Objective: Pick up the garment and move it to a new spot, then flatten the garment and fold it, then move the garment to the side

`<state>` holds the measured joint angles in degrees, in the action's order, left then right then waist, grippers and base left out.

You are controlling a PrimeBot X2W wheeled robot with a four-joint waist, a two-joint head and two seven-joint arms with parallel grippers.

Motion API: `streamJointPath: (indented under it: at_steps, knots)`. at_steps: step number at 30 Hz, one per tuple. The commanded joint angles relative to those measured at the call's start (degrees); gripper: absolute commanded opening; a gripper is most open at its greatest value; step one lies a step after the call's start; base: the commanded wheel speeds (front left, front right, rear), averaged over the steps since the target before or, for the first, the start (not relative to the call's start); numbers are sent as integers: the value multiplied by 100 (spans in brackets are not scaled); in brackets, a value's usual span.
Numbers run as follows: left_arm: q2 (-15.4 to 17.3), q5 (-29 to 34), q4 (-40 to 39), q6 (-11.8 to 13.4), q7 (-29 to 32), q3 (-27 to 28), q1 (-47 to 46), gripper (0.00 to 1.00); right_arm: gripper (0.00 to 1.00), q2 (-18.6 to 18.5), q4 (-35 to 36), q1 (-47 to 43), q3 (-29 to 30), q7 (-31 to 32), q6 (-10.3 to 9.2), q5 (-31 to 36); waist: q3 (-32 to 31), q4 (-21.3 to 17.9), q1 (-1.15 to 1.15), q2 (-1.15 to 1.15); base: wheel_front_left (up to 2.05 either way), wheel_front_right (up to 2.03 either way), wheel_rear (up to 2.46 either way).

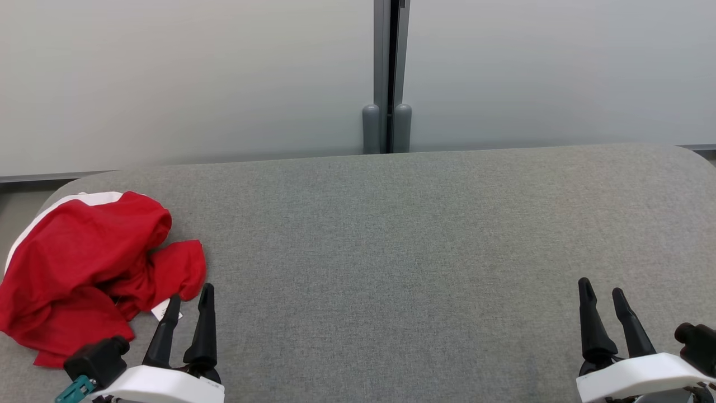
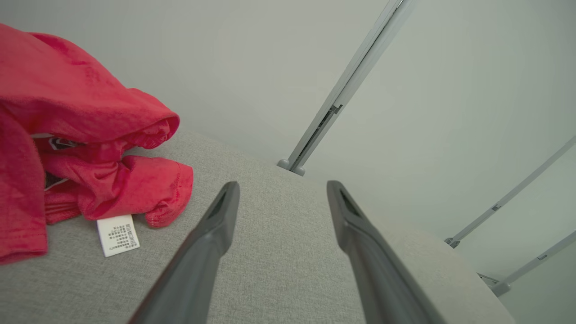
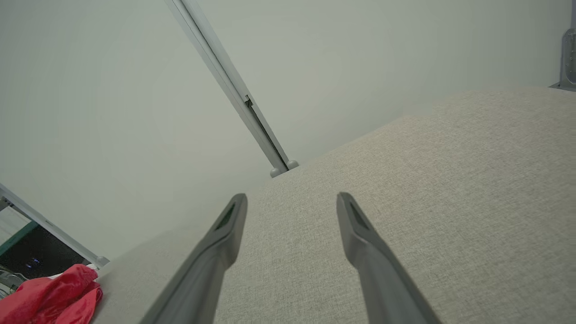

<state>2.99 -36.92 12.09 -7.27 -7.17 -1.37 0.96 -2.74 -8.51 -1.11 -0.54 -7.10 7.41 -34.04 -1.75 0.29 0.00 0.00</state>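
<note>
At the surface's [image 1: 391,224] left end the garment [image 1: 84,263] lies crumpled (left pincer [image 1: 191,294], right pincer [image 1: 601,286] both agape, empty); we must first grasp it

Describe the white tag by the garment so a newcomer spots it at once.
On the grey table, find the crumpled red garment at the left end. At its near edge, beside the open left gripper, a small tag lies flat on the table. It is a white rectangle with dark print, unlike the plain red cloth.
</note>
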Motion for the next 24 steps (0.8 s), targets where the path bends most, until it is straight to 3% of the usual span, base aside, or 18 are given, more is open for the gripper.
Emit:
streamJointPath:
  at_steps: [1,24]
  knots:
    - [50,195,-78,-24,-59,-23,-2,100,100,-54,51,4,-7,-71,10,195,-4,0,0,0,0,0,0]
    - [129,1579,70,-22,-387,-31,158,100,100,-54,27,-135,-48,-396,12,1542,-57,57,0,0,0,0,0]
